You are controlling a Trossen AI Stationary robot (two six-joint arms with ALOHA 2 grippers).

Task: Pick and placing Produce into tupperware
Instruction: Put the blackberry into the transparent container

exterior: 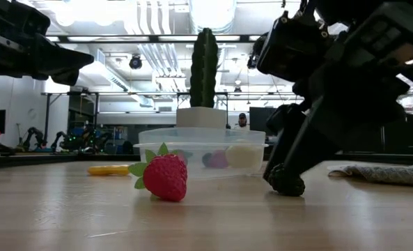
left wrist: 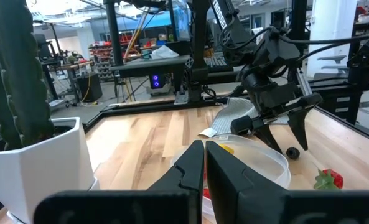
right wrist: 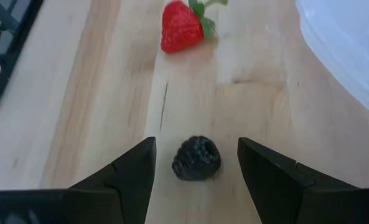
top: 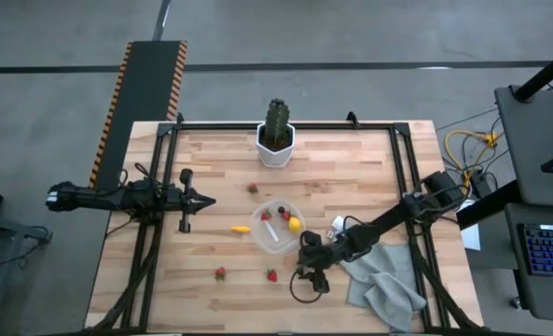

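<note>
Workshop bay, concrete floor, ceiling lights glaring in the low view. Pale wood-slat table in a dark frame. White hexagonal pot with cactus at the far edge, grey cloth at the near right.

Clear round tupperware sits mid-table. Inside it: a yellow lemon and what look like red strawberries; the low view also shows a purplish piece through the wall. Loose on the wood: a small yellow-orange piece just left of the container, one strawberry beyond it, two strawberries on the near side, one of them large in the low view.

Right gripper is down at the table just near-right of the tupperware. Fingers spread, one either side of a dark berry, neither pad touching it. Nothing grasped yet. A strawberry lies ahead of it, apart from the berry; the container rim shows to one side.

Left gripper waits over the table's left part, fingers pressed together on nothing.

Step in hand, by judgement: closing on the berry. Doing it well likely means:
- keeping the berry centred so both pads meet it together; it is round and may roll or squirt out if one finger arrives first
- fingertips low, near the wood, to catch its widest part
- a gentle squeeze, then a straight lift before swinging over the rim
- clearing the container wall, since a knock could shift the light tub.
</note>
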